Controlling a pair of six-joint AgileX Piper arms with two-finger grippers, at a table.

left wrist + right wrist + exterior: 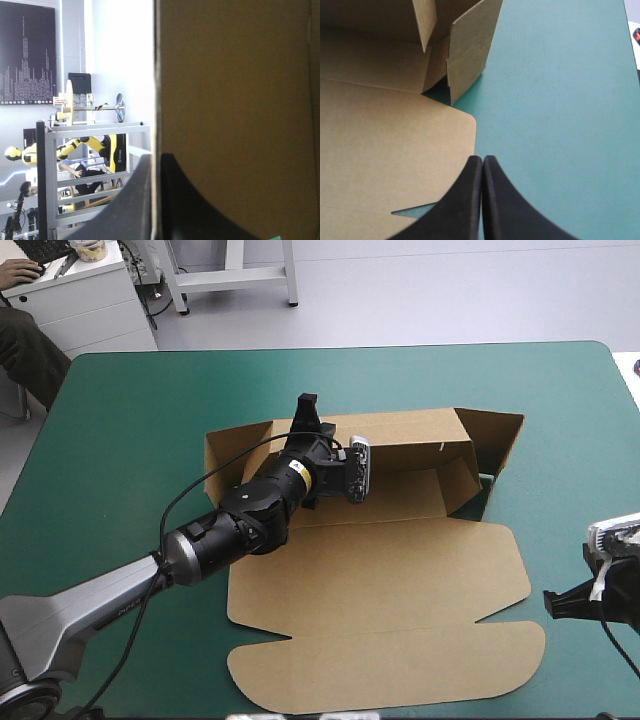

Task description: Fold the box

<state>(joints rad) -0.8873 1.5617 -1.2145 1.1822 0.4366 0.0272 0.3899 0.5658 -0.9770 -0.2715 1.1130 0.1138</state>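
The brown box (380, 580) lies in the middle of the table, its far wall and right side wall (495, 445) raised and its lid flat toward the front. My left gripper (307, 410) reaches over the far wall just left of its middle. In the left wrist view the board's edge (235, 100) stands upright between the fingers of the left gripper (156, 156), which is shut on it. My right gripper (560, 605) hovers well up by the table's right edge, off the lid's right corner. In its own view the right gripper (482, 160) is shut on nothing, with the box's lid (385, 150) beside it.
Bare teal-green cover (150, 420) surrounds the box, with wide room at the left, the far side and the right (560, 115). A white cabinet (80, 290) stands beyond the table's far left corner.
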